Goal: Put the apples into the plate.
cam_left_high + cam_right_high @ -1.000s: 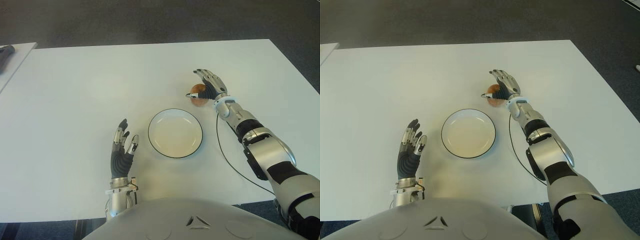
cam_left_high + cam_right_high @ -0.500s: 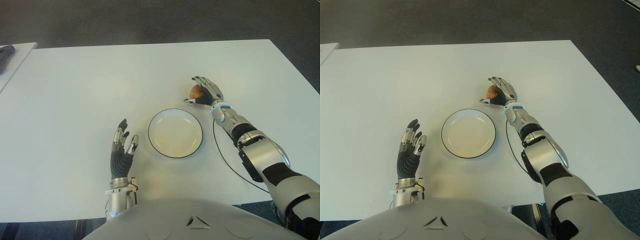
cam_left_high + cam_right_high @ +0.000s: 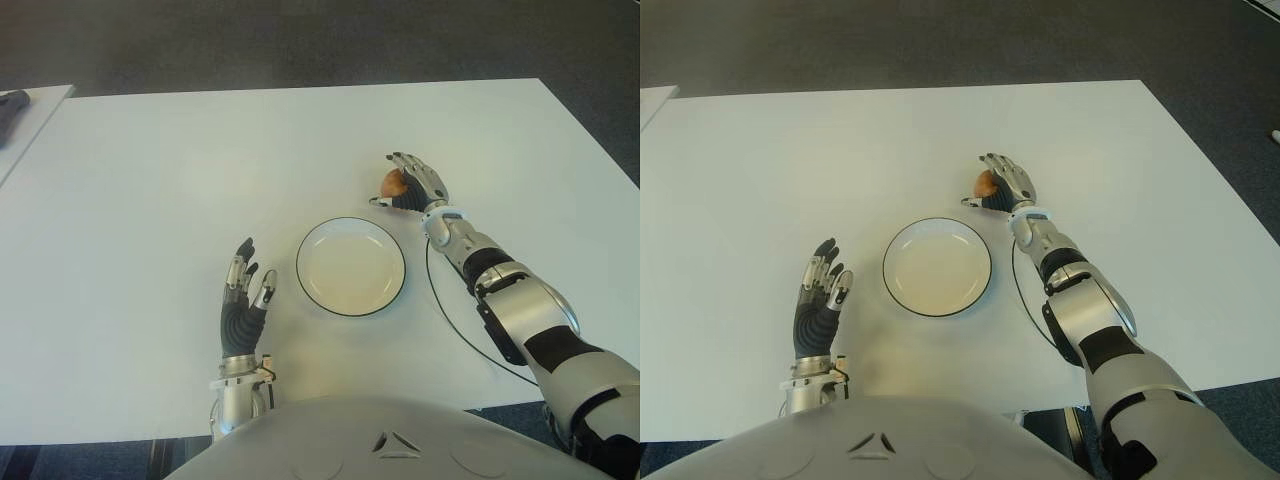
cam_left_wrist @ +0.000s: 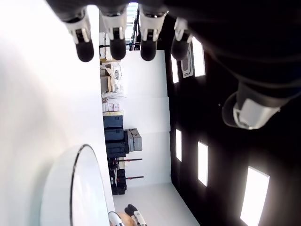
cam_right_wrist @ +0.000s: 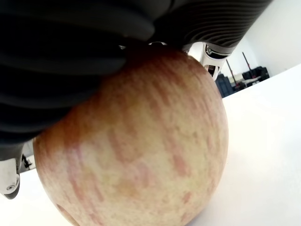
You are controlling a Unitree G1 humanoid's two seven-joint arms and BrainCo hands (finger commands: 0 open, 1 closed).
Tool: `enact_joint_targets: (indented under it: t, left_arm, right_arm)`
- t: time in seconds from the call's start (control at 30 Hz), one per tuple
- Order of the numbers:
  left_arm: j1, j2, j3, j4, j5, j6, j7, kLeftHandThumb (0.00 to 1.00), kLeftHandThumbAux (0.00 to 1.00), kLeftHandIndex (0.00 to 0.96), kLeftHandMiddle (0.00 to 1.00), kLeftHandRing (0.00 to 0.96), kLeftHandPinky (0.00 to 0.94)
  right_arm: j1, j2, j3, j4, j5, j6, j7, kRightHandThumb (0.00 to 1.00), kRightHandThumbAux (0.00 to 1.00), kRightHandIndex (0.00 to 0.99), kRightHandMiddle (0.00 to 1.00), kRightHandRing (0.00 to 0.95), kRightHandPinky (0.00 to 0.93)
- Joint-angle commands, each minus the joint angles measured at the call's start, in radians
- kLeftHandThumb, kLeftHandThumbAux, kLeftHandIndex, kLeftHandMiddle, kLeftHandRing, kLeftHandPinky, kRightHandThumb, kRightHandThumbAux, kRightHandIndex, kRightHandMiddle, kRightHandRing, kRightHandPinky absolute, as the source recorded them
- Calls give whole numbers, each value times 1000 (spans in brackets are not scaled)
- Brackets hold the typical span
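On the near left of the white table [image 3: 140, 180], just left of the plate, the left hand [image 3: 243, 300] shows palm sideways with its fingers spread and straight, holding nothing; its wrist view confirms bare fingertips over the tabletop. It is idle.

In the middle stands the plate [image 3: 351, 267], white with a dark rim and nothing in it.

Just beyond the plate's far right edge, the right hand [image 3: 412, 186] has its fingers still open beside the apple [image 3: 393, 183], which peeks out on the side toward the plate. The right wrist view shows the fruit close to the palm, with fingertips not yet wrapped over its far side.

The apple looks firm and round, probably of moderate weight for this hand, with a smooth, likely waxy skin that could slip under a light pinch. A whole-hand wrap around its widest part, not yet made here, seems the safest hold; hard squeezing or a drop onto the plate could bruise it, so a low release would suit.

Counted: one apple in sight, though the task speaks of several; one plate; two hands, neither of them loaded.
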Motion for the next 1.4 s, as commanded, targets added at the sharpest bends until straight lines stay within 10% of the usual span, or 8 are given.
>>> enact_joint_targets:
  t: [0.03, 0.27, 0.4, 0.7, 1.4]
  left_arm:
    - [4, -13, 2, 15, -10, -12, 6, 95, 443, 100, 55, 38, 49]
    - [-12, 5, 13, 42, -6, -41, -2, 76, 433, 108, 63, 43, 56]
    - [-16, 5, 18, 53, -8, -49, -2, 73, 417, 123, 71, 45, 61]
    - [-41, 6, 32, 107, -48, -90, -12, 83, 392, 157, 79, 46, 67]
    - [-90, 11, 53, 191, -56, -171, -19, 90, 403, 155, 94, 62, 82]
  right_arm:
    - [35, 17, 9, 23, 9, 28, 12, 406, 484, 0, 43, 38, 94]
    - [35, 25, -7, 33, 28, 45, 5, 426, 508, 27, 73, 72, 143]
    - [31, 24, -20, 38, 45, 44, -1, 484, 531, 291, 292, 294, 319]
    - [42, 18, -41, 37, 68, 2, -85, 700, 701, 433, 729, 745, 706]
    - [35, 4, -46, 35, 70, -32, -137, 719, 713, 440, 860, 858, 832]
